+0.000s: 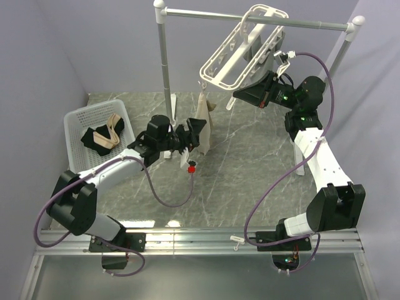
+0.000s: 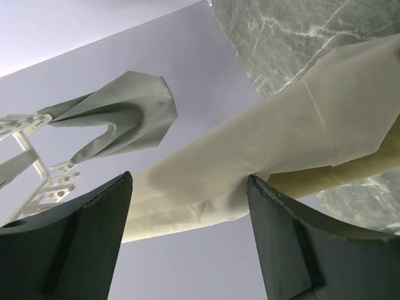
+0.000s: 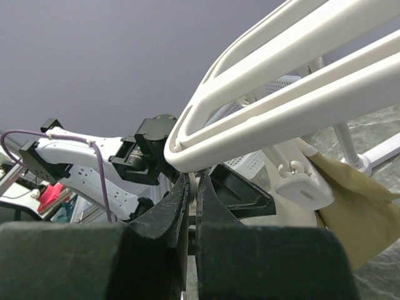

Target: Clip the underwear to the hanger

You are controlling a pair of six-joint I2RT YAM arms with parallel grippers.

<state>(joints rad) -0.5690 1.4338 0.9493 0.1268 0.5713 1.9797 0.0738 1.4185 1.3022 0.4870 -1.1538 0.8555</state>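
Over the marble bench (image 1: 250, 169), the left jaws stand wide open astride the hanging underwear (image 2: 281, 137), ungripped, while the right jaws sit shut under the rim of the hanger (image 3: 281, 112).

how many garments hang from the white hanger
2: the tan underwear under the hanger's lower corner, inside the open left pincer; a grey garment clipped farther along the frame. More may be hidden.

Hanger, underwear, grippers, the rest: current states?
hanger: hung on the rail, tilted
underwear: hanging from the hanger's low corner
left gripper: open, fingers either side of underwear
right gripper: shut, tips at hanger frame
grey garment: hanging from the hanger
basket: holding black and beige cloths
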